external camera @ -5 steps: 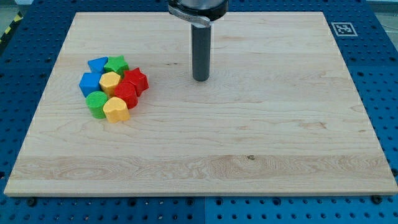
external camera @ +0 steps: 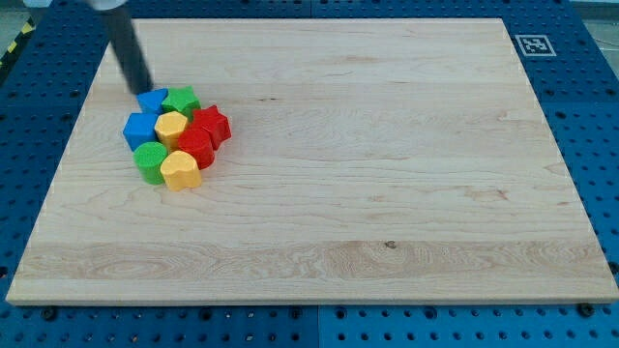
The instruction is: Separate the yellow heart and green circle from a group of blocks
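Several blocks sit packed together on the wooden board point(external camera: 387, 193), at the view's left. The yellow heart point(external camera: 180, 169) is at the cluster's bottom edge, with the green circle point(external camera: 150, 161) touching it on its left. Above them are a blue block point(external camera: 140, 129), a second yellow block point(external camera: 171, 127) and a red block point(external camera: 196, 147). A red star point(external camera: 211, 125) is on the right side. A small blue block point(external camera: 152, 100) and a green star point(external camera: 182, 101) form the top row. My tip point(external camera: 141, 89) is just above and left of the small blue block, very close to it.
The board lies on a blue perforated table point(external camera: 39, 126). A square black-and-white marker point(external camera: 532, 44) sits at the board's top right corner.
The rod has swept from the board's top middle to the left, to the top left of the cluster. The blocks have not moved.
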{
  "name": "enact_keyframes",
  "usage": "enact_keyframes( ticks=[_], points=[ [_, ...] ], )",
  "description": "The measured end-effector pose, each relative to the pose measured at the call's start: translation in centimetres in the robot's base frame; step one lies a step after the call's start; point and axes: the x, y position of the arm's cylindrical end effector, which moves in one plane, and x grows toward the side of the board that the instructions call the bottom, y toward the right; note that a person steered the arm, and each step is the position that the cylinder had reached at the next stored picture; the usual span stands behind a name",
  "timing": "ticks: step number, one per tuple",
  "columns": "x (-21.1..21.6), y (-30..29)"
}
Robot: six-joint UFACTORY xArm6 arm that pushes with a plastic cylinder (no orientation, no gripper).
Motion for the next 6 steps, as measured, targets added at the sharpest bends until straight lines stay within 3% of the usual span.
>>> enact_keyframes(
  ticks=[1, 2, 4, 5, 6],
  points=[
    [4.9, -0.8],
    [9.9, 2.0],
    [11.2, 13.3],
    [11.2, 11.9],
    [11.2, 4.3]
  ],
)
